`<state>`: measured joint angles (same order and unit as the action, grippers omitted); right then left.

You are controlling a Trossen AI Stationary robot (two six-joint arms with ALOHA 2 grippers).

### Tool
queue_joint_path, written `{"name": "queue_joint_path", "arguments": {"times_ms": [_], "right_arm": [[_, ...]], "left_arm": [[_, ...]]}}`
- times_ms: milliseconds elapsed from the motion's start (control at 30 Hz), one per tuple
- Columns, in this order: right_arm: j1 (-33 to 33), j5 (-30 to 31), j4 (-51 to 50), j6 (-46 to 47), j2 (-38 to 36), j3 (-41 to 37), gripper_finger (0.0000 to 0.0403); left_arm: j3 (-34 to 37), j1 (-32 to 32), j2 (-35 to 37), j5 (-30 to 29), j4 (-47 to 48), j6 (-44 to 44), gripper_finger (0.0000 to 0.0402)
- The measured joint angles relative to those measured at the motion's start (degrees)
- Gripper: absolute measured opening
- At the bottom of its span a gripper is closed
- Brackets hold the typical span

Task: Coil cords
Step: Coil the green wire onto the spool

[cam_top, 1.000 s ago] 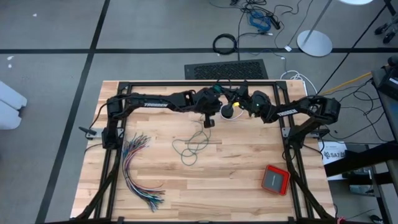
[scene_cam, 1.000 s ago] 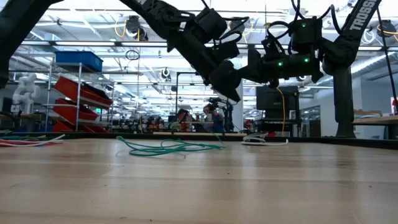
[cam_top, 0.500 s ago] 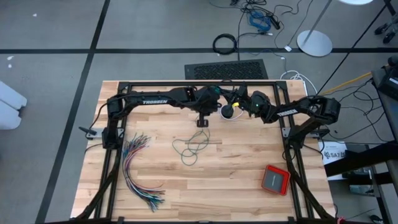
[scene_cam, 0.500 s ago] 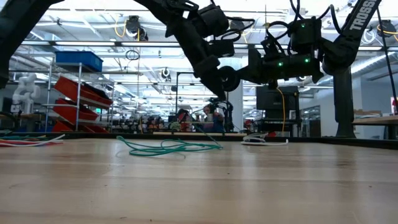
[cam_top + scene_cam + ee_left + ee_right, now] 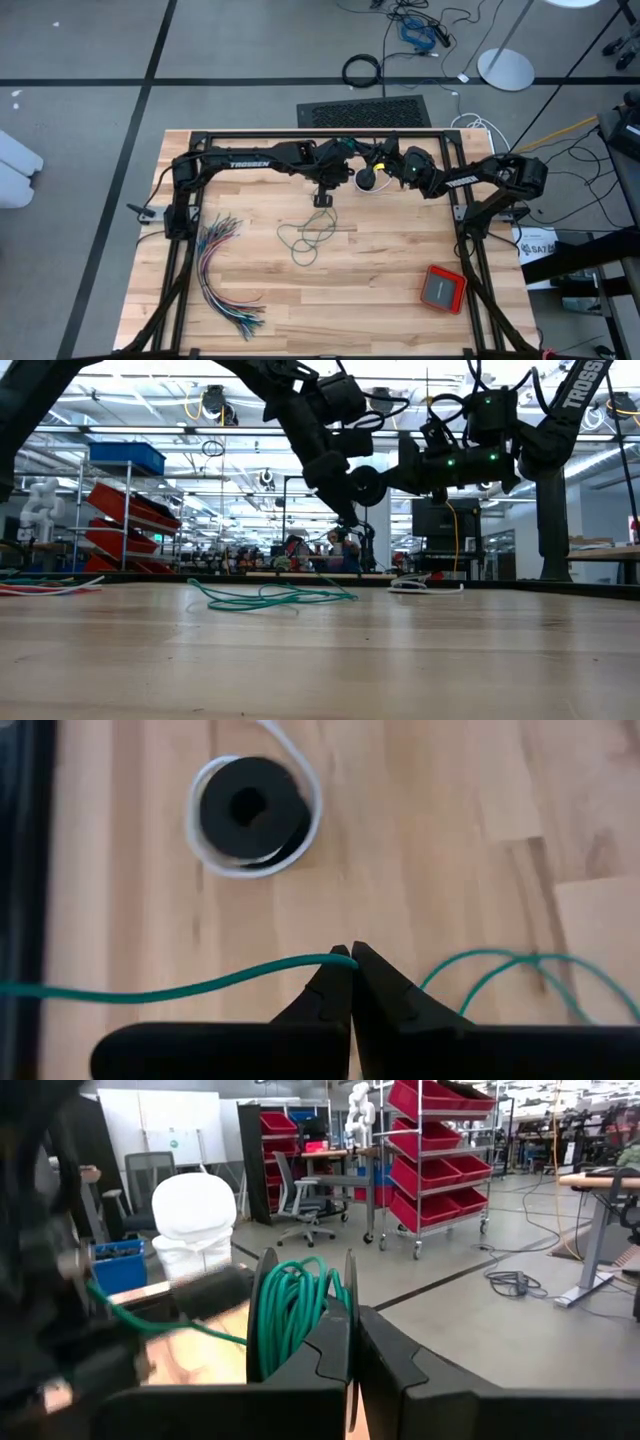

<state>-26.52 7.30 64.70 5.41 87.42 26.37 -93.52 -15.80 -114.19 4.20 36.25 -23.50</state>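
Note:
A teal-green cord lies in a loose tangle on the wooden table (image 5: 308, 238), also seen in the low view (image 5: 265, 597). One strand runs up to a black spool (image 5: 298, 1310), which is wound with more of the teal cord. My right gripper (image 5: 353, 1330) is shut on that spool above the table's far middle (image 5: 366, 486). My left gripper (image 5: 351, 958) is next to it (image 5: 323, 199) and is shut on the teal strand. A second black spool, with white cord round it, stands on the table (image 5: 250, 812), under the right gripper (image 5: 368, 181). My left gripper pinches a single strand of the teal cord (image 5: 332, 960) between the free ends of its two fingertips. The fingers point down from above and lie across the strand. The strand is lifted clear here and runs on to the tangle on the table. My right gripper holds the black spool by the rim of one flange (image 5: 345, 1305), pinched between its two fingers. The spool is lifted clear of the table, its flanges on edge. A teal strand (image 5: 150, 1320) leads off it toward my left arm.
A fanned bundle of many-coloured wires (image 5: 225, 275) lies at the table's left. A red box (image 5: 442, 288) sits near the right front. A black frame rail (image 5: 300, 133) runs along the far edge and down both sides.
My left gripper, still shut on the teal strand, has drawn a little toward the table's left, away from the spool, and its wrist has turned. My right gripper and the spool have kept still.

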Motion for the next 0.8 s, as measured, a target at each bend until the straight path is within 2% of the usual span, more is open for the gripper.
{"name": "queue_joint_path", "arguments": {"times_ms": [167, 433, 667, 800], "right_arm": [[0.0, 0.1, 0.21, -0.01, 0.0, 0.0, 0.0], [-0.01, 0.34, 0.07, -0.51, 0.0, 0.0, 0.0], [0.01, -0.07, -0.82, -1.84, 0.0, 0.0, 0.0], [0.0, -0.03, -0.9, -2.44, 0.0, 0.0, 0.0]], "left_arm": [[2.16, -0.08, 0.0, 2.86, -6.49, 0.54, 0.0009], [2.54, -1.48, 0.0, 1.75, -9.33, 3.92, 0.0092], [6.39, -4.65, 0.0, 5.26, -12.14, 8.58, 0.0099], [8.57, -4.91, 0.0, 3.53, -12.11, 8.34, 0.01]]}}
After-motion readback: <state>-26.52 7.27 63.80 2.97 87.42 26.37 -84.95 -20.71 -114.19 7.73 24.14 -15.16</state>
